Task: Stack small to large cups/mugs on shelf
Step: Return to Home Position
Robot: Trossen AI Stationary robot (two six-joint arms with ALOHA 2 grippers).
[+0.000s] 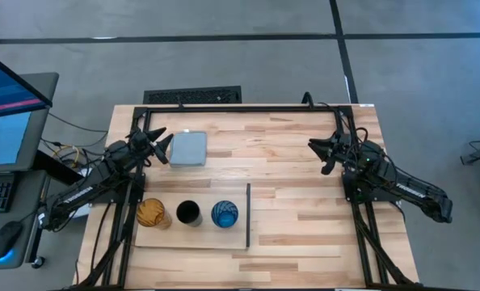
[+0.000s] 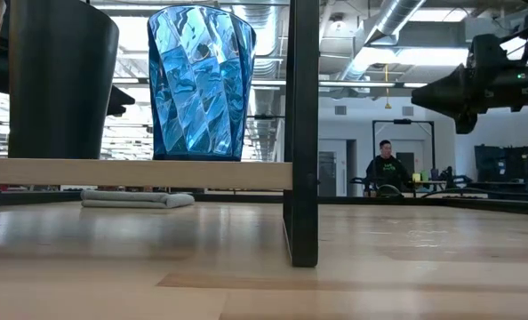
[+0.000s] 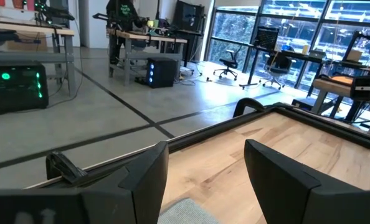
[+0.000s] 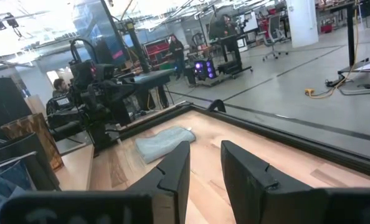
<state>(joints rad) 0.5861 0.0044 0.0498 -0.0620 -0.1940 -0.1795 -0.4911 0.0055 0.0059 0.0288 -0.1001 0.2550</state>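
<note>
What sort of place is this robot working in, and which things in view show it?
Most likely a robotics lab or workshop in an open industrial hall. The signs are exposed ceiling ducts, a glowing desktop computer and office chairs by workbenches, and a monitor beside the robot's table.

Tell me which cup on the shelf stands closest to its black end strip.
The blue translucent cup, right beside the strip; the black cup stands mid-row and the amber cup at the opposite end.
</note>
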